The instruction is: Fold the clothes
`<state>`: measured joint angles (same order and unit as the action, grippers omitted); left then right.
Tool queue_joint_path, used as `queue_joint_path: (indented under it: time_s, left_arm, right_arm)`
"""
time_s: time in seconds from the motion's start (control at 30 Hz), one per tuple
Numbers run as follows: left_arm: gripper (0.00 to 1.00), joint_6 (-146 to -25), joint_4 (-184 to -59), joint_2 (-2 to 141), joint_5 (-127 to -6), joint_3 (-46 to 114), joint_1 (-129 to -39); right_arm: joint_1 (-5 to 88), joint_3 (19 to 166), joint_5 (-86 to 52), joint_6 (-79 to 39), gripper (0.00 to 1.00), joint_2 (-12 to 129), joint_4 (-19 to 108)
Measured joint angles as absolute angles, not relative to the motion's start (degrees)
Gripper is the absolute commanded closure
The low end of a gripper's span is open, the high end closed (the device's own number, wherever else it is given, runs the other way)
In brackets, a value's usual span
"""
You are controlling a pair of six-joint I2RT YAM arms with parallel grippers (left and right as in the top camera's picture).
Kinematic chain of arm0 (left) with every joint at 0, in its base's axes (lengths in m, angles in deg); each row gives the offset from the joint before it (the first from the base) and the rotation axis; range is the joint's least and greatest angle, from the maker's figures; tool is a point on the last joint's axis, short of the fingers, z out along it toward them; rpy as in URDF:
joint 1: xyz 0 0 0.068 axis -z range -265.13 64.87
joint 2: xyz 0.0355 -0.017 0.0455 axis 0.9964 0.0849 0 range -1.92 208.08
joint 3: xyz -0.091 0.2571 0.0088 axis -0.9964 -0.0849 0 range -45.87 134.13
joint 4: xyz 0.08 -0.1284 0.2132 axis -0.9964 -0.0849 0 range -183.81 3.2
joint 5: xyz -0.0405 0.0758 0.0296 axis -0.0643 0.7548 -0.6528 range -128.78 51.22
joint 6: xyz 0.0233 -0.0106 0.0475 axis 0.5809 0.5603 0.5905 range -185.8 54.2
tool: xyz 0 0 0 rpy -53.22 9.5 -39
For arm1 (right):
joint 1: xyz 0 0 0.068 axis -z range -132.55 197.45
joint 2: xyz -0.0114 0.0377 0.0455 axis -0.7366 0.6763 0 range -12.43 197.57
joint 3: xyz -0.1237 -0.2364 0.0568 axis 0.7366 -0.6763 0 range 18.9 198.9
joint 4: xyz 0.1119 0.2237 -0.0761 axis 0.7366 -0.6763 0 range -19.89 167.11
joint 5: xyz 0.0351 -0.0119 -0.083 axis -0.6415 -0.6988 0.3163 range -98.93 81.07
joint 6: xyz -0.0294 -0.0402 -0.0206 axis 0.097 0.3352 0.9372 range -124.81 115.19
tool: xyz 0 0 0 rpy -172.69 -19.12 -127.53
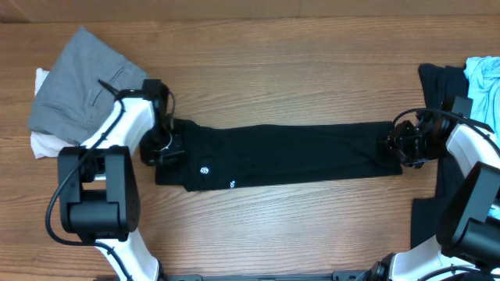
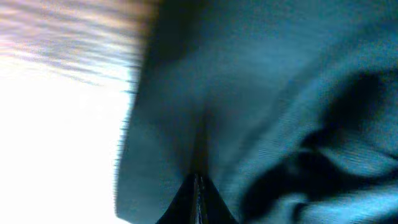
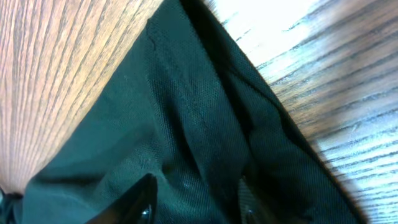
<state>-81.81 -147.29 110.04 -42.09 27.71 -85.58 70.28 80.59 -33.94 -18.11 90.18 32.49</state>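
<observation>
Black T-shirt (image 1: pixel 289 154), folded into a long narrow strip, lies flat across the middle of the wooden worktop (image 1: pixel 297 66), its long axis running left to right. Two small white logo marks (image 1: pixel 205 168) show near its left end. The left tool (image 1: pixel 166 147) sits at the strip's left end; in the left wrist view its fingertips (image 2: pixel 198 198) are pressed together, empty, just above the dark fabric. The right tool (image 1: pixel 400 144) sits at the strip's right end; in the right wrist view its fingers (image 3: pixel 144 198) stand apart, with the fabric lying between and beneath them, not clamped. A grey garment (image 1: pixel 86 82) rests on a white garment (image 1: pixel 41 144) at the worktop's upper left. A light-blue garment (image 1: pixel 486 87) and further black garments (image 1: pixel 437 82) lie at the right edge.
</observation>
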Motion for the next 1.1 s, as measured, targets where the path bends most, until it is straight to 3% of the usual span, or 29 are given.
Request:
queue_joint_path:
  time_s: [0.07, 0.17, 0.27, 0.33, 0.5, 0.6, 0.9, 1.1]
  left_arm:
    - [0.95, -81.3, -146.9, 110.0, -44.0, 27.7, -88.0]
    - [0.8, -78.6, -146.0, 110.0, -48.4, 27.7, -90.9]
    - [0.56, -77.2, -145.9, 110.0, -51.0, 27.7, -91.7]
    - [0.47, -76.4, -145.6, 110.0, -52.1, 27.7, -91.5]
    - [0.41, -73.9, -145.3, 110.0, -54.7, 27.7, -91.5]
    - [0.31, -70.7, -145.3, 110.0, -56.1, 27.7, -91.5]
    - [0.12, -67.2, -146.9, 102.8, -57.3, 27.8, -91.5]
    - [0.0, -66.6, -149.8, 91.5, -58.2, 31.3, -91.5]
  right_arm:
    - [70.3, 80.6, -33.3, -18.0, 0.33, 90.2, 32.5]
    - [70.4, 80.6, -31.2, -18.3, 0.22, 90.2, 32.3]
    - [71.6, 80.6, -30.3, -18.4, 0.09, 90.2, 32.1]
    - [72.9, 80.6, -30.4, -18.2, 0.07, 90.2, 32.1]
    - [74.4, 80.6, -31.5, -16.2, 0.07, 90.2, 31.9]
    - [73.6, 80.6, -32.0, -13.6, 0.2, 90.2, 30.6]
    - [72.8, 79.3, -32.9, -8.3, 0.37, 92.1, 30.0]
    - [71.5, 79.3, -35.6, -5.1, 0.71, 93.5, 30.3]
